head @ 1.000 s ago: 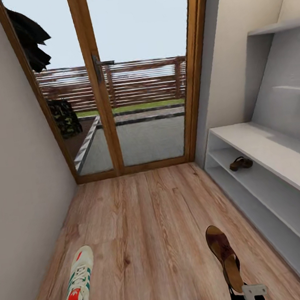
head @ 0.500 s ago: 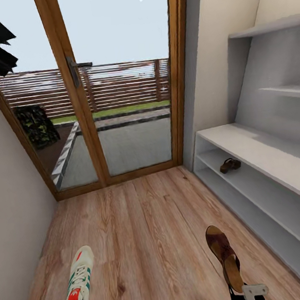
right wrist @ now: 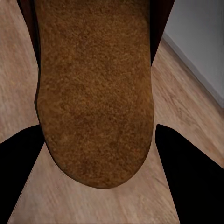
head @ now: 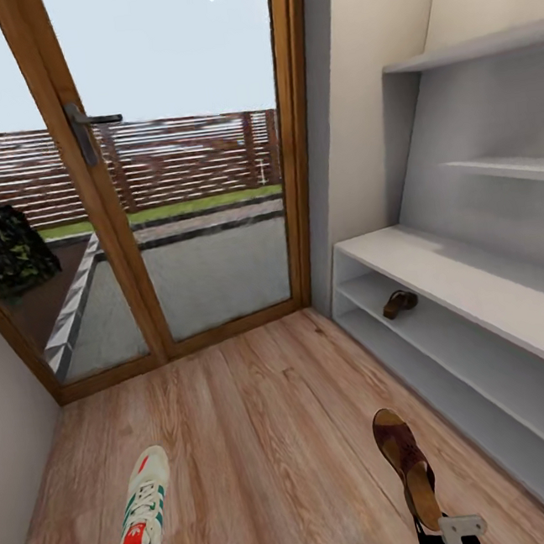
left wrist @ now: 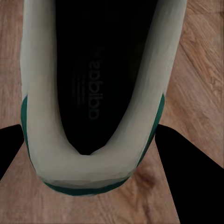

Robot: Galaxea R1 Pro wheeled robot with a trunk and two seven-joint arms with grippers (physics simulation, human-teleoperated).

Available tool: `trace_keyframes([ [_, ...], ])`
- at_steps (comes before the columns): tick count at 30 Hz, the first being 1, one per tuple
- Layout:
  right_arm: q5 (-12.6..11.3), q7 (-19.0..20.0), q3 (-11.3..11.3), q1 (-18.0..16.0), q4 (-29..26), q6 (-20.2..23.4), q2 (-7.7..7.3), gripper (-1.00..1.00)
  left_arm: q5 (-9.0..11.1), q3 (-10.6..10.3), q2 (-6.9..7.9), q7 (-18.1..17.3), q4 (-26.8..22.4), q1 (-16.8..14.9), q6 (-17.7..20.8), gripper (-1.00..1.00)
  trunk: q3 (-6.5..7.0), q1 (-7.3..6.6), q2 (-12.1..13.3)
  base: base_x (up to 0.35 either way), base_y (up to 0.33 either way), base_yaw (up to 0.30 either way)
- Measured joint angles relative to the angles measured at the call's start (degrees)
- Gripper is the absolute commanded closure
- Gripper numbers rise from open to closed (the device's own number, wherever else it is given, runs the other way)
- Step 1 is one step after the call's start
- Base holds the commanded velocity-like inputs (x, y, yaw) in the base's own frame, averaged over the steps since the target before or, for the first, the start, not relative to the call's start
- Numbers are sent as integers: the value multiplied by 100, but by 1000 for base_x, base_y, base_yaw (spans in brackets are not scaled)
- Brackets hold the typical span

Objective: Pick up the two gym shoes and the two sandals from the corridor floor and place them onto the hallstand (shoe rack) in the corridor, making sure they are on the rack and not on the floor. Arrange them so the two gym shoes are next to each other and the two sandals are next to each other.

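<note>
Left gripper (left wrist: 88,154) clamped on gym shoe (head: 142,523), right gripper (right wrist: 95,154) apparently on sandal (head: 407,468) — heel-only holds; either could slip approaching the hallstand (head: 440,265).

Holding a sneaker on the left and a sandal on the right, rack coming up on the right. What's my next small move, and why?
Probably keep turning right toward the hallstand and bring the sandal in the right gripper toward the middle shelf. Its mate already lies there, so the pair would sit side by side.
</note>
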Motion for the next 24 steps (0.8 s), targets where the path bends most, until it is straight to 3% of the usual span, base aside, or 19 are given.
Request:
trace_keyframes([
  [24, -1, 8, -1, 0, 0, 0, 3, 100, -1, 0, 0, -4, 10, 2, 0, 100, 0, 0, 0, 280, 216, -268],
])
